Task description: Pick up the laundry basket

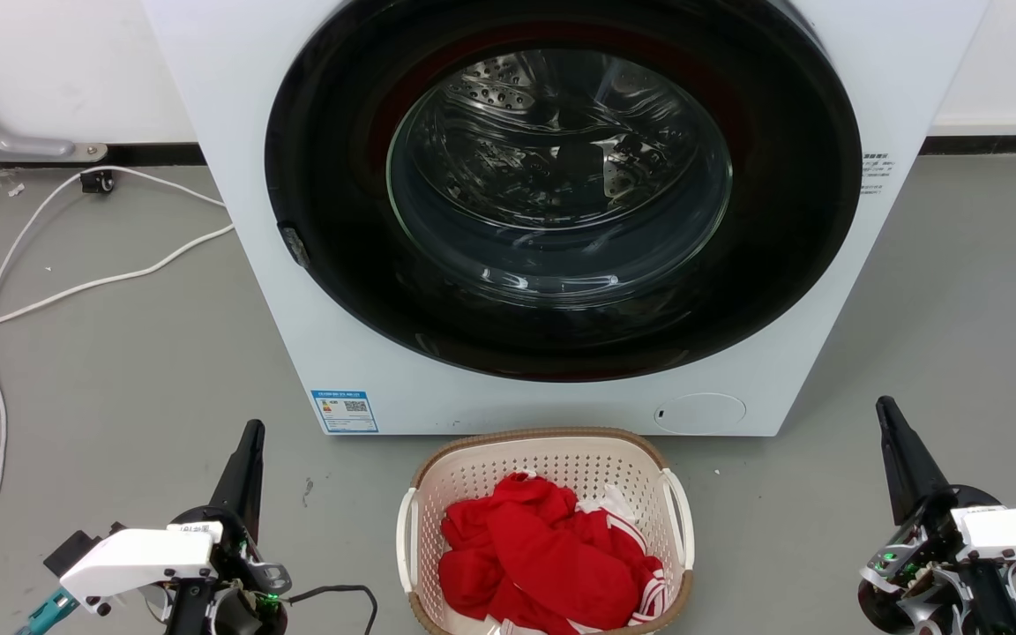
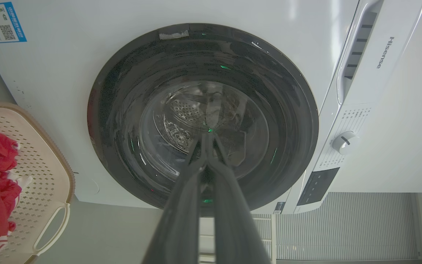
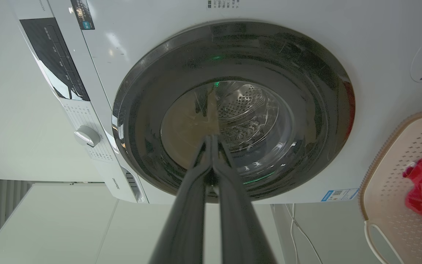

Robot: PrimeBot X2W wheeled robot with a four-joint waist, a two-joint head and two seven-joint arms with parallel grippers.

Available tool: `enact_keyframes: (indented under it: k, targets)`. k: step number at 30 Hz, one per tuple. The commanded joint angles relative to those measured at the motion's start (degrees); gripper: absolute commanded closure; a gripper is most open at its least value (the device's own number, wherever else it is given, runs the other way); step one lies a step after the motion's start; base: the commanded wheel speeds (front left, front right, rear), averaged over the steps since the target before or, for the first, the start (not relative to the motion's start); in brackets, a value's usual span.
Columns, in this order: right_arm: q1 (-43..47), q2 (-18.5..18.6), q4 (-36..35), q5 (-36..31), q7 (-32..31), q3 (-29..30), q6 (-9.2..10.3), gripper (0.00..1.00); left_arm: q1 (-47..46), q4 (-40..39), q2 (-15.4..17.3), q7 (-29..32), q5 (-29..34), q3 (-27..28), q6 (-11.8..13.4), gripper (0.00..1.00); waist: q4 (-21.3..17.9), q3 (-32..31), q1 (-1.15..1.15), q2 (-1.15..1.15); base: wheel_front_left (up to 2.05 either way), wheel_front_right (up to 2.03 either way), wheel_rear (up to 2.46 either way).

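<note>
The laundry basket is cream perforated plastic with a brown woven-look rim and white side handles. It stands on the floor just in front of the washing machine and holds red clothing. My left gripper is shut, well to the basket's left and apart from it. Far to the basket's right, my right gripper is shut too, with nothing in it. The left wrist view has the basket at its left edge, past the shut fingers. The right wrist view has the basket at its right edge, past the shut fingers.
A white front-loading washing machine with a round dark glass door, shut, stands right behind the basket. White cables trail over the grey floor at the left. Bare floor lies between each gripper and the basket.
</note>
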State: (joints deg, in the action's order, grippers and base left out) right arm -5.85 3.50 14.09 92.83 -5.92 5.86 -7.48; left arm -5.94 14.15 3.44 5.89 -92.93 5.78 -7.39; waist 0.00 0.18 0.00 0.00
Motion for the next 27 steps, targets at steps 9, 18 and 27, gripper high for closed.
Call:
enact_keyframes:
  k: [9,18,27]
  targets:
    - [-0.7,-0.2,0.1,-0.3,-0.2,0.1,-0.02,1.0,-0.5,0.0,-0.1,0.3,0.4,0.2,-0.2,1.0,0.0,0.0,0.0,0.0,0.0,0.0,0.0]
    - [-0.7,-0.3,0.1,-0.3,-0.3,0.2,-0.02,1.0,-0.5,0.0,-0.1,0.4,0.4,0.3,-0.2,1.0,0.0,0.0,0.0,0.0,0.0,0.0,0.0]
    - [1.1,-0.2,-1.1,-1.1,1.9,-1.6,-0.01,0.0,0.3,-0.6,-0.3,-1.9,1.0,-1.9,0.0,0.0,0.0,0.0,0.0,0.0,0.0,0.0,0.0]
